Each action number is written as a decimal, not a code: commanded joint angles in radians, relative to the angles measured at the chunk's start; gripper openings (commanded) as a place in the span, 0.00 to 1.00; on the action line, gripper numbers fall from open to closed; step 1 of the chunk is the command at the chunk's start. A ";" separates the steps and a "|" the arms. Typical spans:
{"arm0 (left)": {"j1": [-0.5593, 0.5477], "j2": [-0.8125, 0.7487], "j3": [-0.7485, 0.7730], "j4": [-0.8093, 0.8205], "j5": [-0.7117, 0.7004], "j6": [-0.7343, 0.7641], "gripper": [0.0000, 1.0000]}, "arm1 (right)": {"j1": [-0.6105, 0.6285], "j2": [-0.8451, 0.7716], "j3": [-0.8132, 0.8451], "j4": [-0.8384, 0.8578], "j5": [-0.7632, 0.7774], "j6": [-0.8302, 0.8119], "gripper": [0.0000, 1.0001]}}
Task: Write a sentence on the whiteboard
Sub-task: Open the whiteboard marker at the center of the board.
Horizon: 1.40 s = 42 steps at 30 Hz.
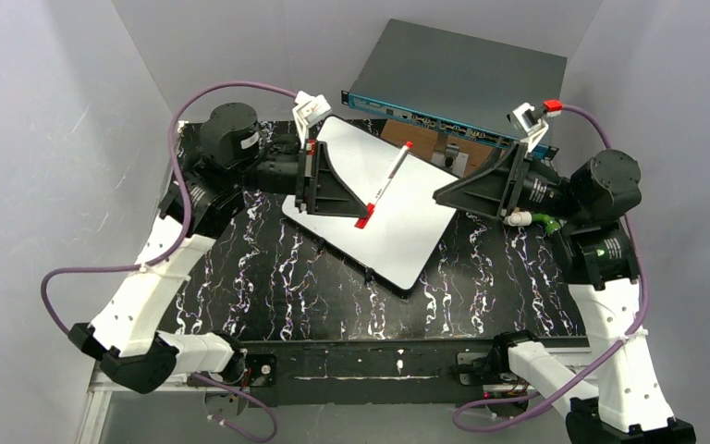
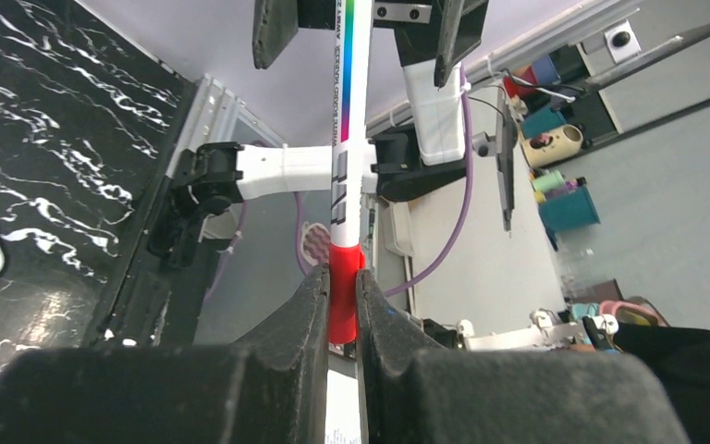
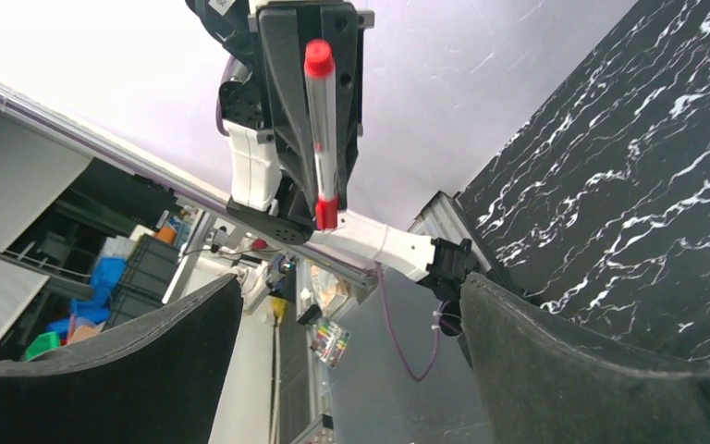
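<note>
Grey walls (image 1: 55, 139) stand all around a black desk (image 1: 268, 277) with white wiggly lines on it. On the desk, from the middle up toward 12 o'clock, lies the whiteboard (image 1: 407, 222). It is big, flat and shiny, with round corners and a thin dark edge. It lies turned a bit, so one corner points to 5 o'clock. From above, its face looks plain white. Behind it, at 1 o'clock, sits a grey box (image 1: 462, 74) with a blue-green front.

Over the whiteboard is a marker (image 1: 388, 180). It is long and white, with red at both ends. One red end is low, near the middle of the board, and the other points up toward 1 o'clock. I cannot tell if it touches the board.

The left claw (image 1: 367, 211) reaches in from 9 o'clock. Its two black fingers are squeezed tight on the low red end of the marker. Up close, the left claw (image 2: 340, 287) pinches the red part from both sides, and the marker (image 2: 347, 166) shows a rainbow stripe and black letters.

The right claw (image 1: 444, 196) reaches in from 3 o'clock and stops near the edge of the board. Its own camera shows the right claw (image 3: 349, 287) spread wide apart, holding nothing. The marker (image 3: 322, 139) is seen across from it, well apart.
</note>
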 commanded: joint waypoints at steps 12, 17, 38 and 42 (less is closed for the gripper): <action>-0.150 0.130 0.119 0.117 0.044 -0.079 0.00 | 0.117 0.122 0.194 -0.063 0.121 -0.122 0.78; -0.176 0.155 0.129 0.116 0.046 -0.070 0.00 | 0.169 0.129 0.197 -0.090 0.126 -0.138 0.66; -0.179 0.181 0.209 -0.105 -0.046 0.049 0.70 | 0.189 0.063 0.266 -0.450 0.450 -0.174 0.01; -0.181 0.116 0.157 -0.065 -0.156 0.049 0.78 | 0.189 0.027 0.254 -0.506 0.653 -0.069 0.01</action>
